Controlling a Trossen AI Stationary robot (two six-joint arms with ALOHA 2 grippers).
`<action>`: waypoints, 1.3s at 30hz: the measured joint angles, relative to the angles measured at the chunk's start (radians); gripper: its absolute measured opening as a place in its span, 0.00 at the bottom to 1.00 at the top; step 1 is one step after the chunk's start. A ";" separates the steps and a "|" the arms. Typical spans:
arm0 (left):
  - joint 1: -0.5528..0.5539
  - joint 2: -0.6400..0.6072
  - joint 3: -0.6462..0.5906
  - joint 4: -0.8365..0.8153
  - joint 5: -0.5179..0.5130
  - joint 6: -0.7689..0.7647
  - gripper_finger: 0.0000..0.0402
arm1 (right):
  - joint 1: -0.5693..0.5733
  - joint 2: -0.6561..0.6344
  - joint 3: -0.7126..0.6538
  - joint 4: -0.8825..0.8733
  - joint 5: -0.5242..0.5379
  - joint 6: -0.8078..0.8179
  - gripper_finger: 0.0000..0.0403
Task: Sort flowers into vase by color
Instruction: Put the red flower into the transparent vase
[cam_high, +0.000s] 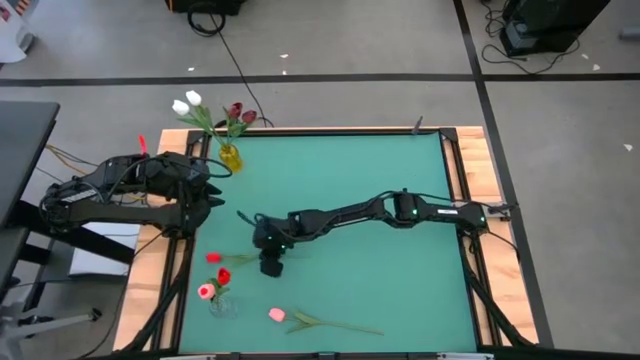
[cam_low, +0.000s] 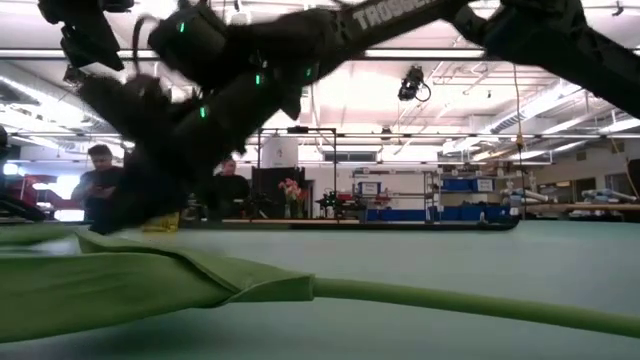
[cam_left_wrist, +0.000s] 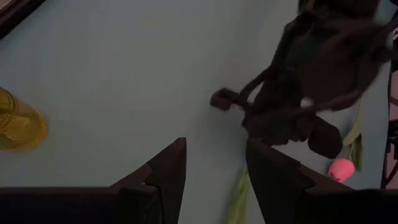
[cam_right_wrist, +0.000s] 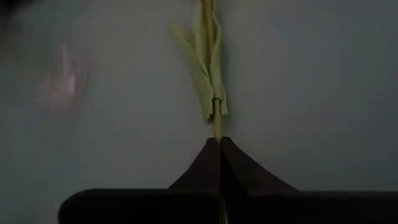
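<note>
A red tulip (cam_high: 213, 258) lies left of centre, its stem (cam_right_wrist: 217, 121) and leaves (cam_right_wrist: 208, 68) running toward my right gripper (cam_high: 258, 256), which is shut on the stem (cam_right_wrist: 219, 144). A pink tulip (cam_high: 277, 314) lies by the near edge; its leaf and stem (cam_low: 300, 288) fill the low view's foreground. A yellow vase (cam_high: 230, 157) at the far left holds white and maroon tulips. A clear vase (cam_high: 222, 305) at the near left holds red and pink ones. My left gripper (cam_high: 218, 192) hovers open (cam_left_wrist: 214, 171) near the yellow vase (cam_left_wrist: 17, 121). My right gripper pinches the red tulip's stem (cam_right_wrist: 217, 132) between its two shut fingertips, just below the leaves. The fingers slant down from the table's right side and lie roughly along the stem. The stem runs on away from the fingertips, low over the green mat.
The green mat (cam_high: 380, 170) has bare room on its right half. A wooden frame (cam_high: 470, 170) borders the table. My right arm (cam_left_wrist: 311, 81) crosses the middle of the table. People stand in the room beyond (cam_low: 100, 180).
</note>
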 joint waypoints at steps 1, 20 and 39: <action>0.000 0.000 0.000 0.000 0.000 0.000 0.43 | 0.000 -0.017 0.000 -0.003 0.033 0.038 0.01; 0.000 -0.003 0.274 0.163 -0.009 -0.139 0.43 | 0.031 -0.390 0.004 0.009 0.841 -0.114 0.00; 0.000 0.056 0.289 0.458 -0.040 0.064 0.43 | 0.014 -0.424 0.004 0.496 0.621 -0.275 0.00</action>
